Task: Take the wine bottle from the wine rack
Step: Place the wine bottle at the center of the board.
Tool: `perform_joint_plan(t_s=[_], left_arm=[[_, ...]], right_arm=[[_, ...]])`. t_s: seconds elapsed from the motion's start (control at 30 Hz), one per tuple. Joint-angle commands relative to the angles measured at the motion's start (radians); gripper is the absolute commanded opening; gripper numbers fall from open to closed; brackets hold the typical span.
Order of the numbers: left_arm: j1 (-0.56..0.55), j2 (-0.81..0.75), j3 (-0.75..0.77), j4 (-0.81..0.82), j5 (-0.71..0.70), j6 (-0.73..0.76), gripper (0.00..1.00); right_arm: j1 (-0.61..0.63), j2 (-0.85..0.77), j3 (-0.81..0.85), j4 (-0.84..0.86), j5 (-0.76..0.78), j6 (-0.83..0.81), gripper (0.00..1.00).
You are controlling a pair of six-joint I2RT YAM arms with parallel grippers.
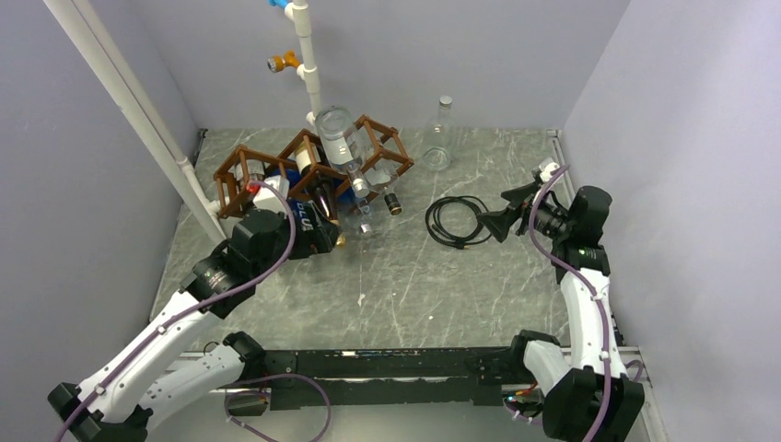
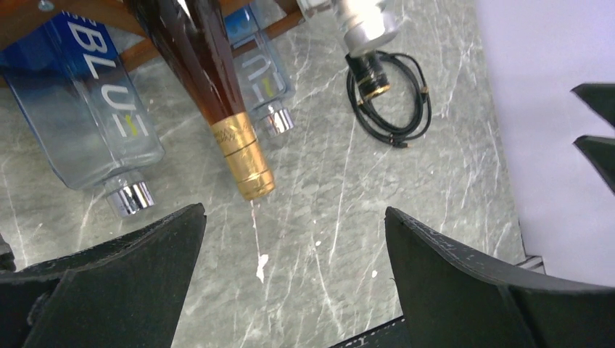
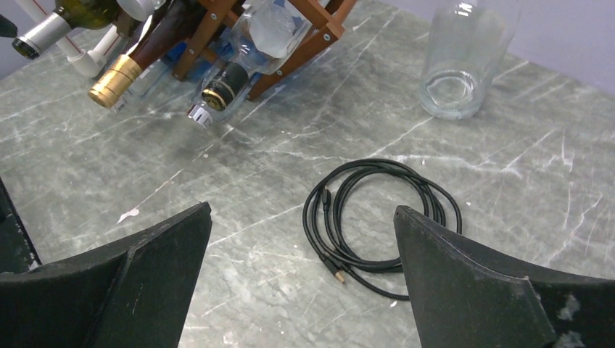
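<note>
The brown wooden lattice wine rack stands at the back left with several bottles lying in its cells. A dark wine bottle with a gold foil neck points out of a lower cell, its cap near the table top; the right wrist view shows that gold neck. My left gripper hovers just in front of that neck, open, with only bare table between its fingers. My right gripper hangs open over a black cable coil, well right of the rack.
Clear square bottles with white lettering lie under the rack. A large clear bottle rests on top. An upright clear glass bottle stands at the back. White pipes run along the left wall and behind the rack.
</note>
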Motion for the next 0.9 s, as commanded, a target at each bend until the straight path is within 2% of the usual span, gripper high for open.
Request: perform_joint_plan(t_s=[0.0,0.27,0.5,0.73,0.87], left_arm=[[0.004,0.043,0.113,-0.015,-0.055,-0.052,0.99],[0.004,0.114,0.214,-0.051,-0.142,-0.119,0.99],[-0.023,0.267,0.341,-0.098,-0.259,-0.190,0.96],[-0.099,0.448,0.531,-0.171,-0.435,-0.186,0.98],[-0.103,0.541,0.599,-0.182,-0.467,-0.181,0.98]], right_arm=[[-0.038,0.029,0.063,-0.032,-0.061,-0.014,1.00],[-0.067,0.062,0.094,-0.090,-0.125,-0.035,1.00],[-0.072,0.065,0.090,-0.093,-0.128,-0.046,1.00],[-0.072,0.074,0.085,-0.085,-0.135,-0.039,1.00],[-0.072,0.065,0.073,-0.067,-0.129,-0.032,1.00]])
